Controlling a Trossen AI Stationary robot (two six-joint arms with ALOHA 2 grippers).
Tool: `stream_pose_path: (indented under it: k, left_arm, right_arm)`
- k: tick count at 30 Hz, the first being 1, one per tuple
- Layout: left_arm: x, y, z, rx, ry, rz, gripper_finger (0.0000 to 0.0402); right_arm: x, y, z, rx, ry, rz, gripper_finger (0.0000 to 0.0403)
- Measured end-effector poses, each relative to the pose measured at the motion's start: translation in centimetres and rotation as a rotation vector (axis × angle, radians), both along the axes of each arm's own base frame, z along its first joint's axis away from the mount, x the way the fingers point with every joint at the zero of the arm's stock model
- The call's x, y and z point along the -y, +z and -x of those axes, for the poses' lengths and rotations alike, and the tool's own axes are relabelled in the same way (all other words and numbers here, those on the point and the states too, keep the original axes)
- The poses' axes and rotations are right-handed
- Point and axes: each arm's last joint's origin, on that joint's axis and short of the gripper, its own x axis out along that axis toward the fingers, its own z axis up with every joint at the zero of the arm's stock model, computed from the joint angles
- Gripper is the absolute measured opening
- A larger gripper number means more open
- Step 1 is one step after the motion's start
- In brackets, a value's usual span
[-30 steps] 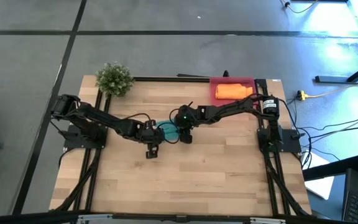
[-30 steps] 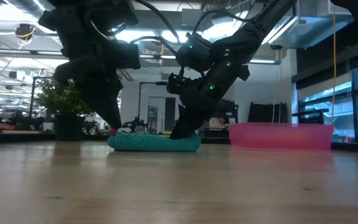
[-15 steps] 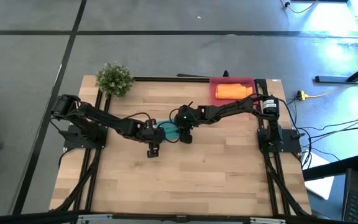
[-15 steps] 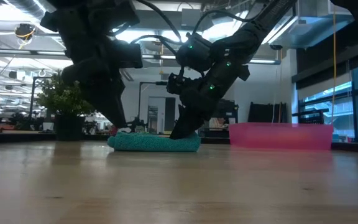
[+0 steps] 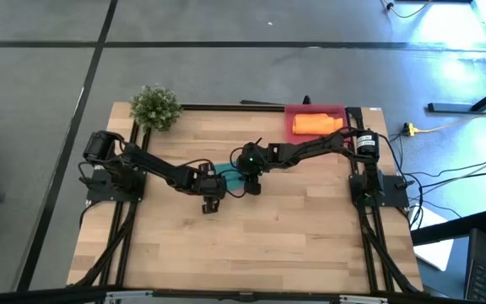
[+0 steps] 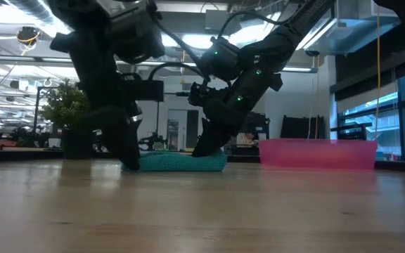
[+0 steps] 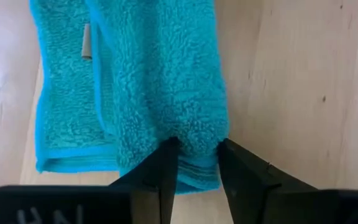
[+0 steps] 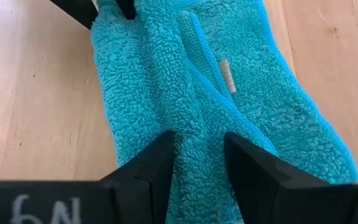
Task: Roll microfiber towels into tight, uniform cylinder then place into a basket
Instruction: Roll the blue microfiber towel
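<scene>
Table (image 5: 251, 245): both grippers pinch teal towel (image 7: 160, 81) ends.

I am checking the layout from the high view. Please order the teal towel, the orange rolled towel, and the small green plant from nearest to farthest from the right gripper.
1. The teal microfiber towel, at the right gripper, mid-table.
2. The orange rolled towel, in the pinkish-red basket at the far right corner.
3. The small green plant, at the far left corner.
</scene>
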Motion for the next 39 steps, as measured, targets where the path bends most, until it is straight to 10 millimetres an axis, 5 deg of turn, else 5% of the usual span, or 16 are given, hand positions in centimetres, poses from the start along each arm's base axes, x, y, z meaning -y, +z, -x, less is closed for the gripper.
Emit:
stream_pose_path:
  k: [4, 11, 28, 39]
  left_arm:
    - [0.1, -0.6, -0.1, -0.022, -0.005, 0.013, 0.0092]
    - [-0.1, -0.7, -0.1, -0.025, 0.016, 0.047, 0.0008]
    - [-0.4, -0.8, -0.1, -0.033, 0.023, 0.088, 0.0000]
    - [-0.3, -0.8, -0.1, -0.021, 0.061, 0.112, 0.0000]
  right_arm:
    - [0.0, 0.0, 0.0, 0.000, 0.000, 0.000, 0.0145]
    - [0.0, 0.0, 0.1, -0.004, -0.020, -0.050, 0.0145]
    - [0.4, 1.4, -0.8, 0.009, -0.023, -0.019, 0.0188]
    - [0.4, 4.1, -0.3, -0.260, 0.151, 0.039, 0.0189]
